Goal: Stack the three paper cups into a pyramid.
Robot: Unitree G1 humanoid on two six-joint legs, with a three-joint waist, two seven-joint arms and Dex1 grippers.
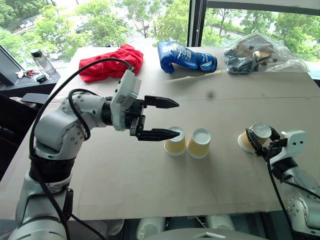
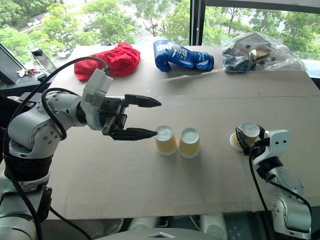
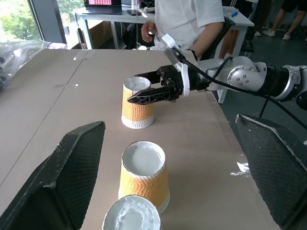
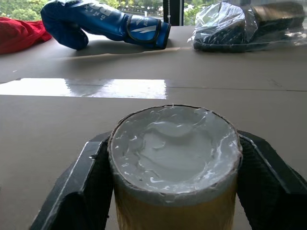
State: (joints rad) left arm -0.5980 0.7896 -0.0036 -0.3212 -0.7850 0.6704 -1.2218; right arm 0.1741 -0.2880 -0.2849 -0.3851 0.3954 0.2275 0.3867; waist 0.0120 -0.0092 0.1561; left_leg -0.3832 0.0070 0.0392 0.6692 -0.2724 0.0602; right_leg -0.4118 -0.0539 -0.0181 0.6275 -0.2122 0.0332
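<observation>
Right hand (image 1: 256,141) grips a tan ribbed cup (image 1: 255,135); left hand (image 1: 165,118) gapes empty.

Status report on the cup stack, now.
Left gripper open, beside the two side-by-side cups. Right gripper shut on third cup. Nothing stacked, nothing blocking.

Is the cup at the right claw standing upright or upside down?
Upside down. The cup stands on its wide rim on the table, white base facing up, with the right claw around its top.
</observation>
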